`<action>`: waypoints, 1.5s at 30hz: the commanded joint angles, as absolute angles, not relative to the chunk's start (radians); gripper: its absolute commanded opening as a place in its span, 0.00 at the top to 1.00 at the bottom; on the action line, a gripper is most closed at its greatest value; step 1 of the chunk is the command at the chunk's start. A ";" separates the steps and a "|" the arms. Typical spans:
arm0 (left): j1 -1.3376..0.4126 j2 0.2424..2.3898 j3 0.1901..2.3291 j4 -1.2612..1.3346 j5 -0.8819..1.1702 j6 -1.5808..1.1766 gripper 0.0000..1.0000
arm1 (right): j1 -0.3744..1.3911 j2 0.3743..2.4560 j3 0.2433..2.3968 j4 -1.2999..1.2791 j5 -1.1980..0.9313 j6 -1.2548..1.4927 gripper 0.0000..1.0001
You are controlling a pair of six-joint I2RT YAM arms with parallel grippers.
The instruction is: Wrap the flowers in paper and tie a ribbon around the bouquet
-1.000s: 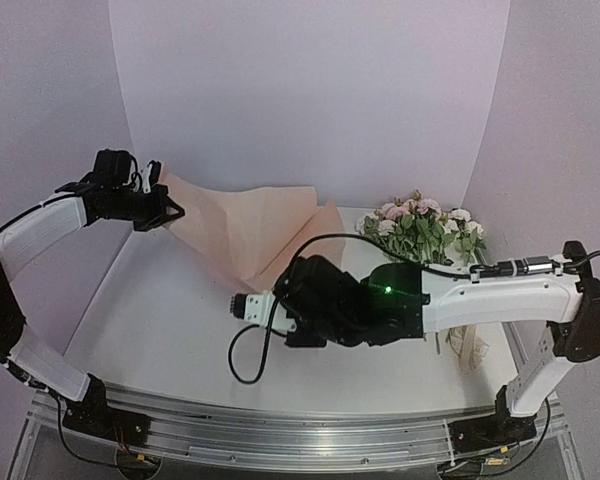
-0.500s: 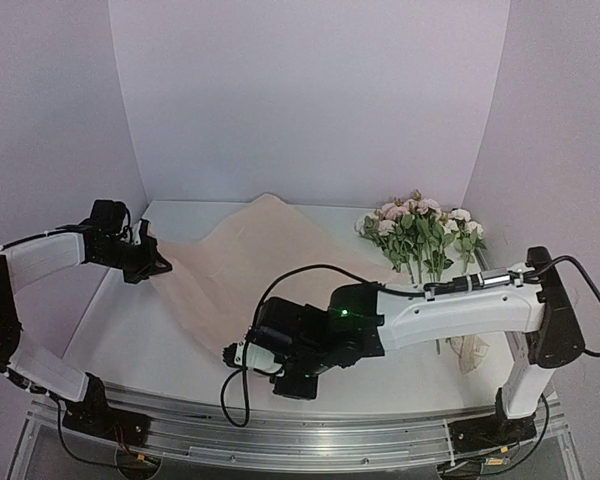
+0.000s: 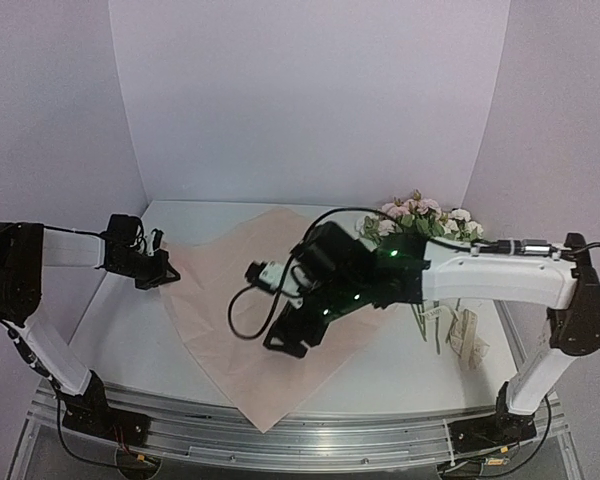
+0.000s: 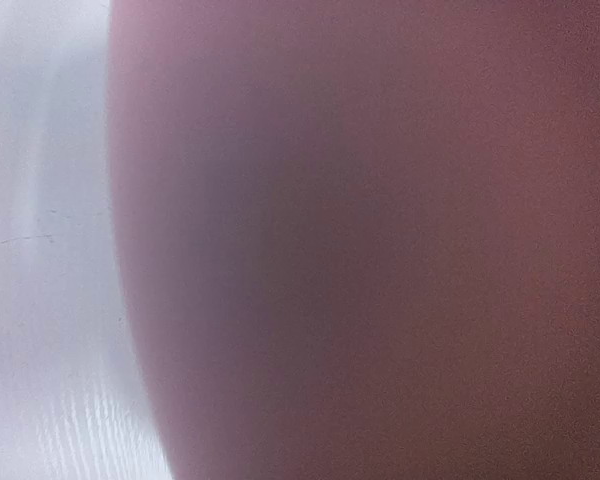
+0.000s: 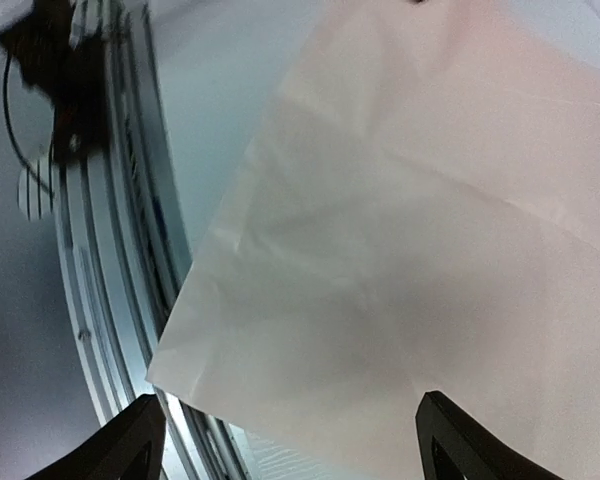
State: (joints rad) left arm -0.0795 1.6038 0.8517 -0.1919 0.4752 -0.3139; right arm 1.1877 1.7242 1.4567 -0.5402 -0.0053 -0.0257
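Left tool clamped on paper corner, arm low, right tool spread apart, arm angled down over paper

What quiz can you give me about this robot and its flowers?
1. True or false: the paper is wrapped round the flowers.
2. Which hand is open above the paper: A left, B right, C both?
3. On which side of the table does the ribbon lie?

Key
1. False: the paper lies flat, with the flowers beside it.
2. B: the right hand is open. The left hand pinches the paper's corner.
3. The right side.
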 commanded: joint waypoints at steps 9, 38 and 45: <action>-0.077 1.802 1.025 -0.129 0.480 -0.231 1.00 | 0.720 1.768 1.277 -0.462 0.332 0.537 0.20; -0.034 1.613 1.087 -0.548 0.135 -0.364 0.08 | 0.085 1.844 1.442 -0.754 0.302 0.544 0.28; -0.034 1.586 1.134 -0.567 0.223 -0.402 0.08 | -0.031 2.092 1.570 -0.756 0.257 0.501 0.33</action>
State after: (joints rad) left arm -0.0353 1.6195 1.0957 -0.5341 0.1997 -0.3695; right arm 0.0190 1.9896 1.5011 -0.7092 0.2751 0.5333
